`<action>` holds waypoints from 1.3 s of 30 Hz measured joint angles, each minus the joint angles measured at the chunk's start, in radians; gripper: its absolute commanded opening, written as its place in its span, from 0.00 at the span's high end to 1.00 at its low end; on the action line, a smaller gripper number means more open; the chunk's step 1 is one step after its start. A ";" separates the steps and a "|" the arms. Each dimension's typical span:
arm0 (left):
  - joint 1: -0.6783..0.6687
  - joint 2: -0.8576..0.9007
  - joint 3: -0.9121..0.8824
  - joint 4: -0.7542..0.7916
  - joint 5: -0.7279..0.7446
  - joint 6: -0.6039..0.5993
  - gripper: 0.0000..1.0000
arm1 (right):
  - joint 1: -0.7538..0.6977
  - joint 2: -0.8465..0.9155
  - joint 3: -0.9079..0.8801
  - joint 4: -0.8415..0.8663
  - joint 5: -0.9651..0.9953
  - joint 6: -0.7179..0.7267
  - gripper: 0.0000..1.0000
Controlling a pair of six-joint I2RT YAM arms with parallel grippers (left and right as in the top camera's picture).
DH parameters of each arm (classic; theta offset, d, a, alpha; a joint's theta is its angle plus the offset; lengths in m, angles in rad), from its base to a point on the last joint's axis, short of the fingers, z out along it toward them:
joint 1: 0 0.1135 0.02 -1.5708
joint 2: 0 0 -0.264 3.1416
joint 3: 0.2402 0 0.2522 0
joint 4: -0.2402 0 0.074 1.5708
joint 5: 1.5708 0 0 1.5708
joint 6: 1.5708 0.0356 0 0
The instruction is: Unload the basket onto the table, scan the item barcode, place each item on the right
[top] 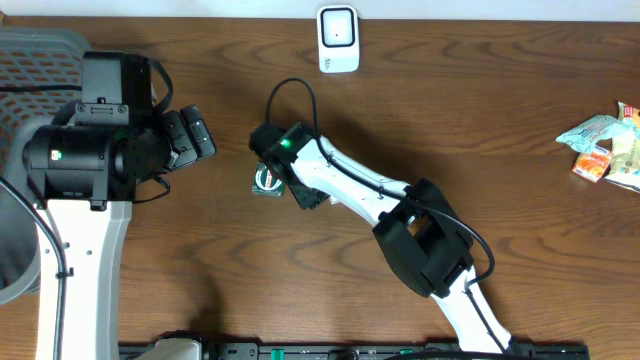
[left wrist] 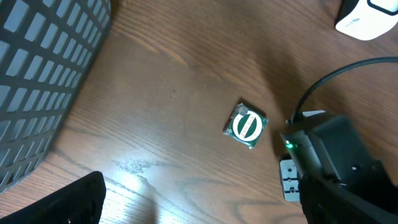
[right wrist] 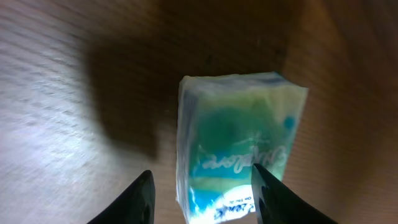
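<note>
1. Brown wooden table [top: 500, 80], with glare patches. A white barcode scanner [top: 338, 38] stands at the far edge, a grey mesh basket [top: 40, 55] far left, and crinkled snack packets [top: 603, 148] at the right edge.
2. Small green-and-white packet [left wrist: 247, 126] lies flat mid-table, another small packet just right of it.
3. Right gripper [right wrist: 203, 173] sits over the right-hand packet, jaws part-open astride it. One finger stands clear, so it is not clamped.
4. Left gripper [top: 197, 135] has jaws spread wide and empty, near the packet's left.
</note>
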 measured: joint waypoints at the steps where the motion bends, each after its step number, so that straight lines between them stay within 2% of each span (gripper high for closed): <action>1: 0.000 0.000 0.000 0.000 0.000 0.000 0.03 | 0.000 0.000 -0.014 0.010 0.005 0.003 0.69; 2: 0.000 0.000 0.000 0.000 0.000 0.000 0.02 | 0.000 0.000 -0.023 0.015 0.010 0.005 0.82; 4: 0.000 0.000 0.000 0.000 0.000 0.000 0.02 | 0.000 0.000 -0.031 0.016 0.026 0.012 0.96; 5: 0.000 0.000 0.000 0.000 0.000 0.000 0.02 | 0.000 -0.002 -0.031 0.015 0.028 0.014 0.98; 12: 0.000 0.000 0.000 0.000 0.000 0.000 0.02 | -0.004 -0.005 -0.022 -0.006 0.026 0.023 0.99; 17: 0.000 0.000 0.000 0.000 0.000 0.000 0.02 | -0.052 -0.005 0.051 -0.072 -0.062 0.014 0.99; 22: 0.000 0.000 0.000 0.000 0.000 0.000 0.02 | -0.154 -0.005 0.164 -0.072 -0.343 -0.070 0.99; 28: 0.000 0.000 0.000 0.000 0.000 0.000 0.02 | -0.293 -0.005 0.166 -0.011 -0.783 -0.209 0.99; 33: 0.000 0.000 0.000 0.000 0.000 0.000 0.03 | -0.394 -0.005 0.071 0.036 -1.068 -0.283 0.99; 39: 0.000 0.000 0.000 0.000 0.000 0.000 0.02 | -0.475 -0.005 -0.101 0.137 -1.217 -0.306 0.99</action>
